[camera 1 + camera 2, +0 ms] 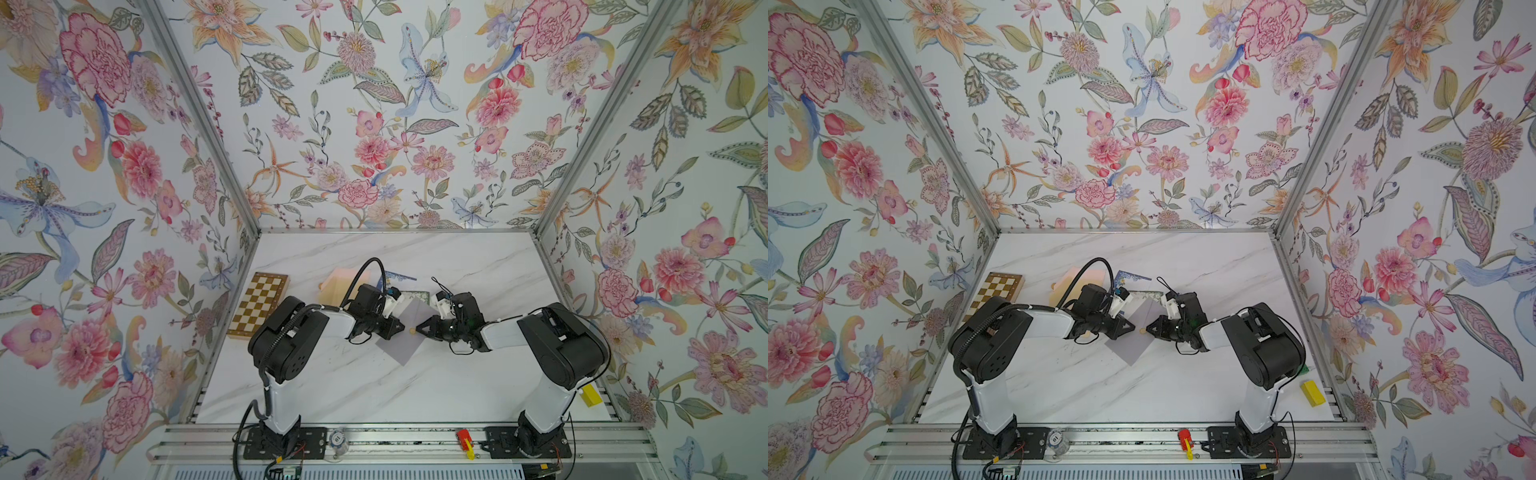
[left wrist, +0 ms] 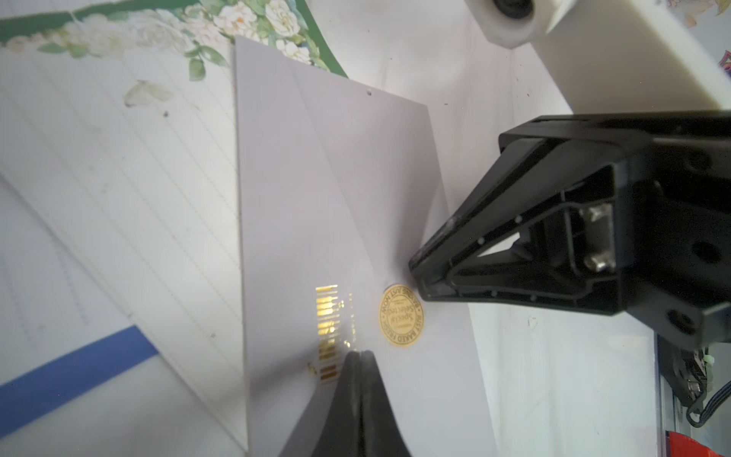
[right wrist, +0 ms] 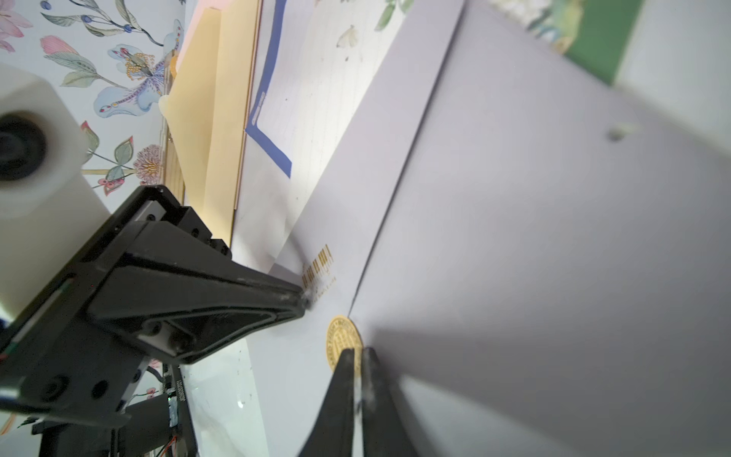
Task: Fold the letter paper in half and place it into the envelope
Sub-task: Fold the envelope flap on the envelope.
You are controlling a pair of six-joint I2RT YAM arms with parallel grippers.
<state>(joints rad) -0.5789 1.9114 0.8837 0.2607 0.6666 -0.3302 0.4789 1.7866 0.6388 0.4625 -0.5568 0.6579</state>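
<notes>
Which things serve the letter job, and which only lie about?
For the job: lilac paper envelope with round gold sticker; lined letter paper with green floral edge, probably.
Lying about: wooden chessboard; yellow rectangular block; peach paper stack.

Pale lilac envelope under both sets of jaws; gold round sticker at the right jaws' tips, gold barcode at the left's; white lined paper, blue-edged.

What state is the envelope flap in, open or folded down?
Folded down. The flap of the lavender envelope lies flat, its tip meeting the gold sticker. Whether the sticker seals it: cannot tell.
</notes>
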